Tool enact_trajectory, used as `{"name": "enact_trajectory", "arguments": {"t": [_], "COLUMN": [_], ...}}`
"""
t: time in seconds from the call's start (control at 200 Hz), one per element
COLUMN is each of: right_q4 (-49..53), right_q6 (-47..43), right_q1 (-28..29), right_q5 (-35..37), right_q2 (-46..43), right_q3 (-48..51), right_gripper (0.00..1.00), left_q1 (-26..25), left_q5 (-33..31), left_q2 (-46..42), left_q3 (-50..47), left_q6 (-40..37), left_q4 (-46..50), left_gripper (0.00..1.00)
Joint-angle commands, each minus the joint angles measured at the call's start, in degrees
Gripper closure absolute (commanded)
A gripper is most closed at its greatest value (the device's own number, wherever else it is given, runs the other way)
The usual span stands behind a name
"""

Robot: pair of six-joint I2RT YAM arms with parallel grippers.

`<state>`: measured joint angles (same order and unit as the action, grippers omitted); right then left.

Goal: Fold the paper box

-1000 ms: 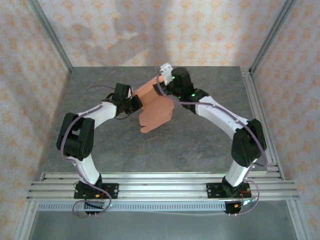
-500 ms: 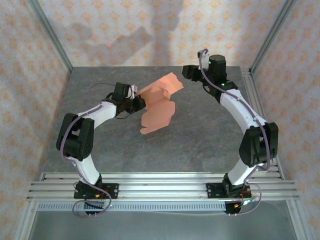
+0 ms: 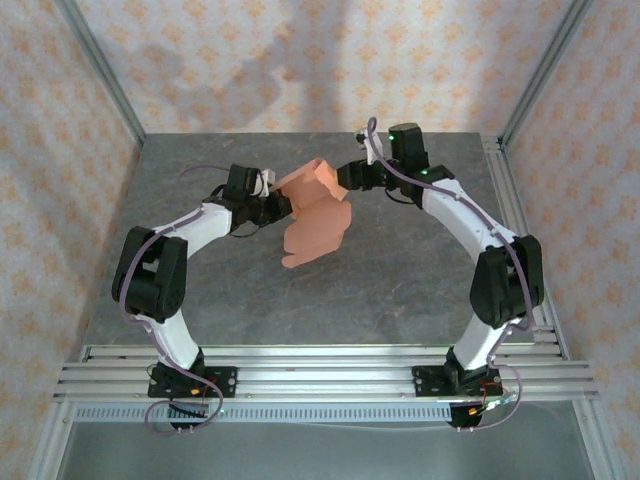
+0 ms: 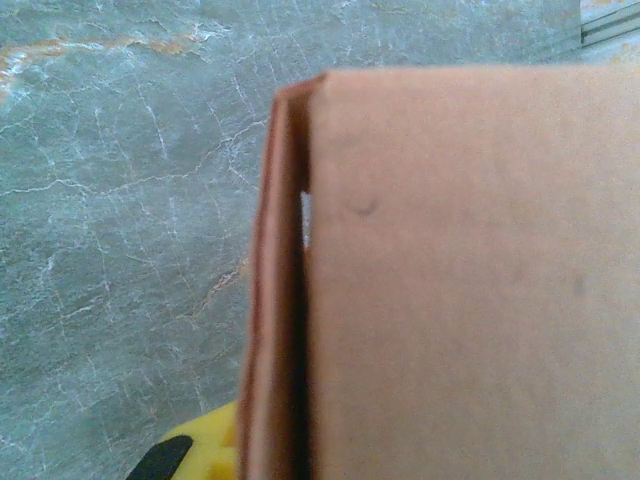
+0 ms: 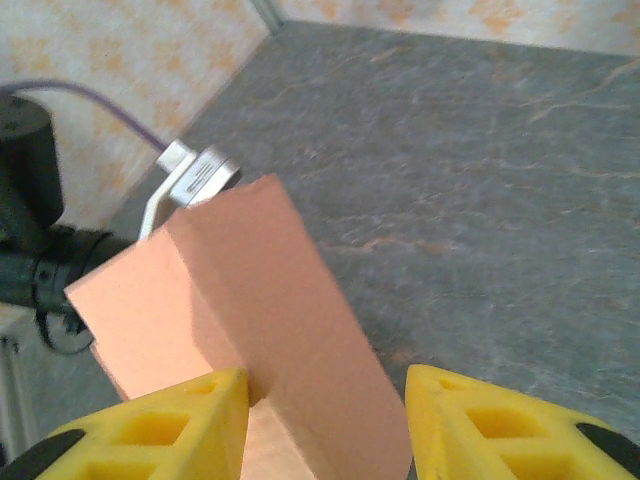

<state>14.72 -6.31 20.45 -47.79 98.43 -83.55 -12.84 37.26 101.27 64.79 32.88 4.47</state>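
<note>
Paper box (image 3: pixel 315 212) juts rightward over the bench (image 3: pixel 400 280) from the left claw (image 3: pixel 282 205) pinching its edge, its raised flap pressed from outside by the right claw's (image 3: pixel 346 179) part-open jaws, not yet pinched, opposite the left claw.

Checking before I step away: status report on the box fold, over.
Left gripper shut on the paper box. Right gripper open, pressing on the outside of its raised folded panel. Box partly folded. Nothing in the way.
</note>
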Motion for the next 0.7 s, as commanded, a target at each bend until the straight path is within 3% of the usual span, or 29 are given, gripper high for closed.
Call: {"name": "enact_trajectory", "arguments": {"t": [0.0,0.36,0.691], "right_q4": [3.36,8.83,9.58], "right_q6": [-3.54,-9.97,-13.94], "right_q1": [0.76,4.16,7.73], "right_q5": [-4.82,1.66,15.88], "right_q2": [1.12,2.76,2.95], "right_q3": [-2.62,-5.67,-6.53], "right_gripper": [0.55,0.60,0.68], "left_q1": [0.34,0.35,0.28], "left_q5": [1.67,1.55,1.72], "left_q2": [-2.25,-2.02,-2.12], "left_q3": [0.38,-0.11,-0.11], "left_q6": [-0.90,-1.16,-1.07], "left_q4": [-2.03,-1.48,-1.40], "left_gripper": [1.00,1.00,1.00]}}
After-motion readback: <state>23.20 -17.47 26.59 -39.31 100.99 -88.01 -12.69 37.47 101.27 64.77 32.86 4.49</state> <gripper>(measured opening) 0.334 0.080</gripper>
